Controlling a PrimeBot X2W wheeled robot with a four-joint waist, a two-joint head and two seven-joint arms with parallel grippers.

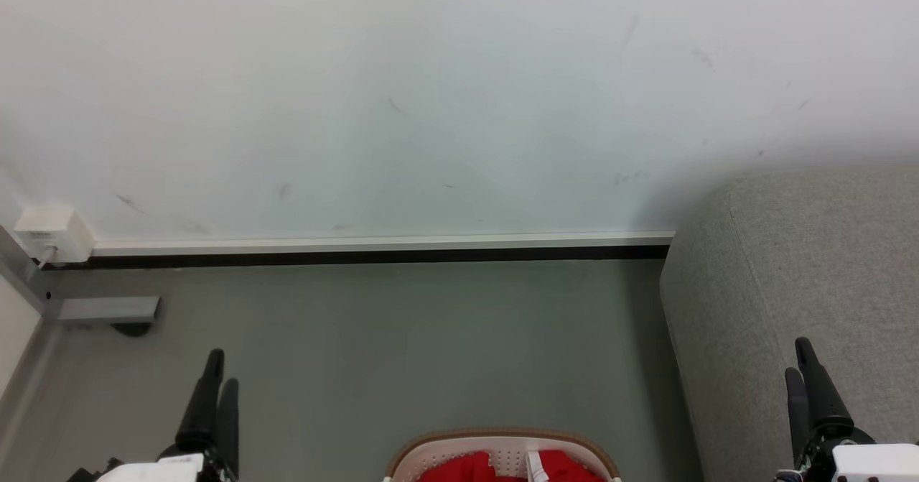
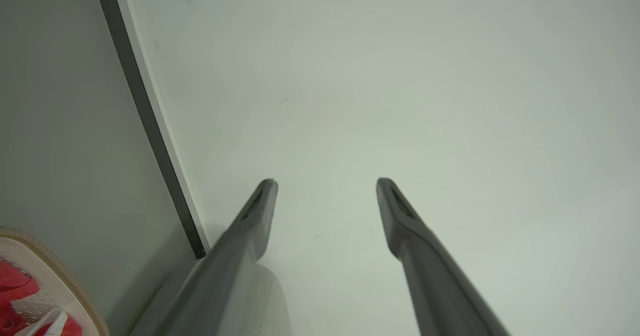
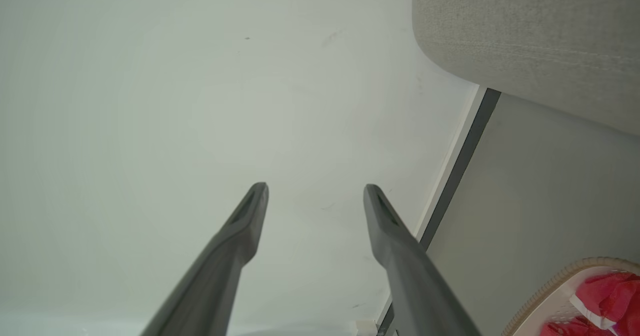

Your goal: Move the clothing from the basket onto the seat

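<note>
The cream basket [image 1: 438, 447] with a brown rim sits on the floor at the bottom middle of the head view, and red clothing [image 1: 459, 467] with a white part lies inside it. The light grey seat [image 1: 790, 266] stands to its right. My left gripper [image 1: 222, 371] is raised to the left of the basket, open and empty. My right gripper [image 1: 796, 359] is raised in front of the seat, also open and empty. The left wrist view has the left gripper [image 2: 327, 182] spread against the wall, with the basket [image 2: 60, 276] and clothing [image 2: 15, 286] at lower left. The right wrist view has the right gripper [image 3: 316, 189], seat [image 3: 525, 35], basket [image 3: 550, 283] and clothing [image 3: 610, 288].
A white wall [image 1: 459, 94] with a dark skirting strip [image 1: 359, 256] runs behind the grey floor [image 1: 402, 338]. A white socket box [image 1: 52, 232] and a grey metal foot [image 1: 108, 309] are at the far left.
</note>
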